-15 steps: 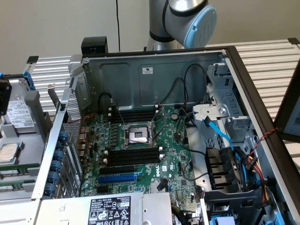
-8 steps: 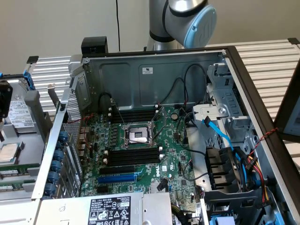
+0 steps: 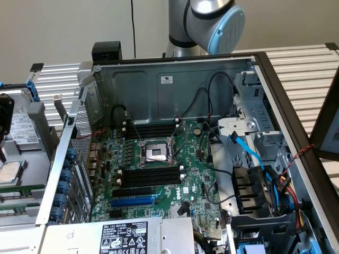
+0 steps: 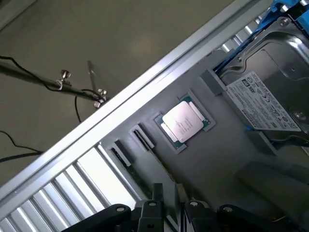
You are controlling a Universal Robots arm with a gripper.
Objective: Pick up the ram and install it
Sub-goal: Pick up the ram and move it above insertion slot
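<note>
We have not picked it yet: the narrow green ram stick [image 3: 11, 196] lies at the exterior view's lower left; the long black plastic slots [image 3: 151, 174] are empty; our black metal claw [image 4: 173, 198] stands apart, holding nothing.

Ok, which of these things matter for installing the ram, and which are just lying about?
For the job: ram, the green stick in the side tray; black memory slots; end effector, open.
Lying about: processor; hard drive; blue slot; blue cable.
</note>
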